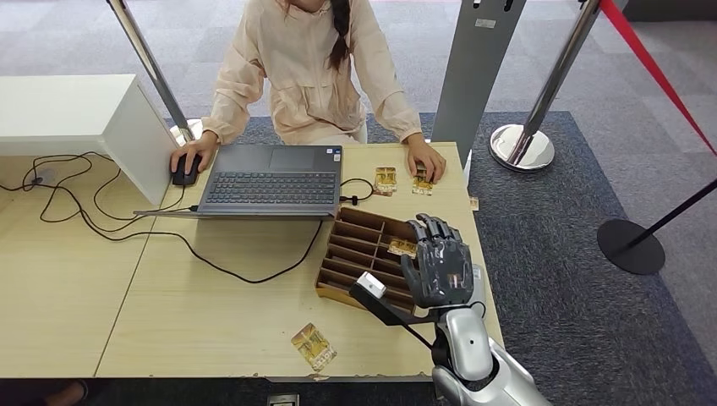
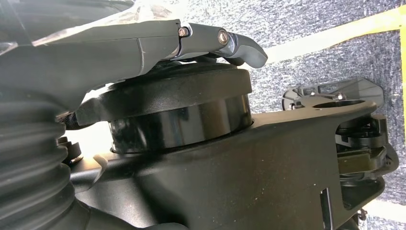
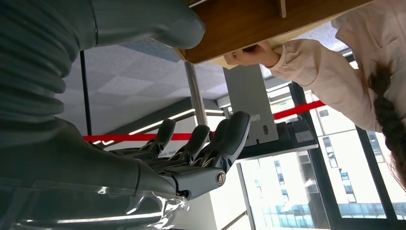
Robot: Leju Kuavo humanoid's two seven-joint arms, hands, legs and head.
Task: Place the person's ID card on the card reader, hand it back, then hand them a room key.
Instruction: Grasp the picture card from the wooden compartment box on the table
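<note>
My right hand [image 1: 437,259] hovers over the right end of a slotted wooden box [image 1: 358,239], fingers partly bent, holding nothing. One gold patterned card [image 1: 401,247] lies in a slot just left of the fingers. Two similar cards lie on the table behind the box: one [image 1: 385,178] is free, the other [image 1: 423,183] sits under the person's hand [image 1: 426,160]. Another card [image 1: 313,346] lies near the table's front edge. In the right wrist view the hand [image 3: 194,146] has partly bent, empty fingers. The left wrist view shows one finger of my left hand [image 2: 230,44] above the floor.
An open laptop [image 1: 272,179] stands in front of the seated person, whose other hand rests on a mouse [image 1: 184,170]. Black cables [image 1: 127,228] trail across the table. A white counter [image 1: 76,114] is at the left. Stanchion bases [image 1: 522,145] stand on the carpet at the right.
</note>
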